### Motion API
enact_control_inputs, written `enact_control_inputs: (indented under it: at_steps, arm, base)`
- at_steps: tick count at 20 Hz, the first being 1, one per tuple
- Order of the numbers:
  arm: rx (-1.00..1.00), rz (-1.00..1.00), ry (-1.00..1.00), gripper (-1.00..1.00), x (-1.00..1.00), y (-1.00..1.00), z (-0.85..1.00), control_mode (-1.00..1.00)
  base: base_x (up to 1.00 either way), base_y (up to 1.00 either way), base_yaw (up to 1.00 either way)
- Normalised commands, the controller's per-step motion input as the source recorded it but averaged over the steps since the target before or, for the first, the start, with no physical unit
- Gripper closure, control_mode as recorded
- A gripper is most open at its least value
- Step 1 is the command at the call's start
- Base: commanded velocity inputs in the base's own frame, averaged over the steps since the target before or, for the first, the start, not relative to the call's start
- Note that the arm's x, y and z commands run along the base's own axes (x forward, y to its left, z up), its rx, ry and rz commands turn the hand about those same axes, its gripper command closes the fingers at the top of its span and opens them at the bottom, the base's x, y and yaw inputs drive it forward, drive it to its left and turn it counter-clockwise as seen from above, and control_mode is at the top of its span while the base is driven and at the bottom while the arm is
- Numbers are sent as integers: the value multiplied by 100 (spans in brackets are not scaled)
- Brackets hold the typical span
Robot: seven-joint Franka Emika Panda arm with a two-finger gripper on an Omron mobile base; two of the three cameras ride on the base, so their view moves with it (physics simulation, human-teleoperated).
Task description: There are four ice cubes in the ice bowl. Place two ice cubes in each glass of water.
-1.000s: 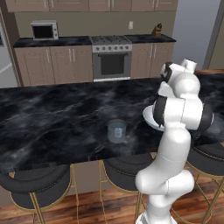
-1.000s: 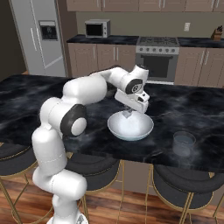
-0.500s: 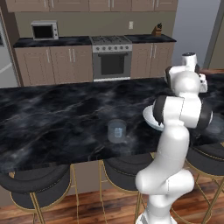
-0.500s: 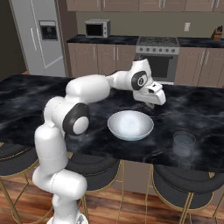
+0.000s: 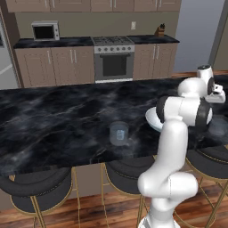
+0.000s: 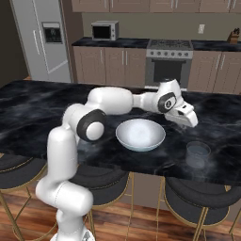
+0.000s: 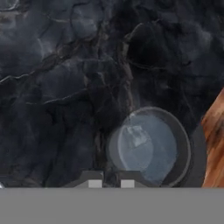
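Two base cams sit behind the arm, left and right, facing forward and down over the black marble island counter (image 5: 58, 124) toward far cabinets. Both share the wide white bowl (image 6: 140, 134) and a clear bluish tumbler (image 6: 198, 155). Hand cam looks down close on that tumbler (image 7: 151, 146).

The white bowl (image 6: 140, 135) sits upright on dark marble, pale blue-grey inside. One clear glass (image 6: 198, 155) stands near it toward the counter's front edge, a pale ice cube (image 7: 136, 135) inside. The other glass (image 5: 119, 133) stands well apart.
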Motion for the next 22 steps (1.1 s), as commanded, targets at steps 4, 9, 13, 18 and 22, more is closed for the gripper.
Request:
enact_control_inputs:
  at_steps: [4, 9, 13, 18, 22]
  arm:
    - [9, -7, -2, 100, 0, -64, 0, -100]
    - [6, 0, -1, 100, 0, -50, -20, -100]
    - [7, 0, 0, 100, 0, -48, -42, -100]
    - [11, 0, 0, 100, 0, -15, -34, -100]
    - [10, 0, 0, 100, 3, 0, -15, -100]
  base:
    - [0, 0, 0]
    - [0, 0, 0]
    - [0, 0, 0]
    - [0, 0, 0]
    - [0, 0, 0]
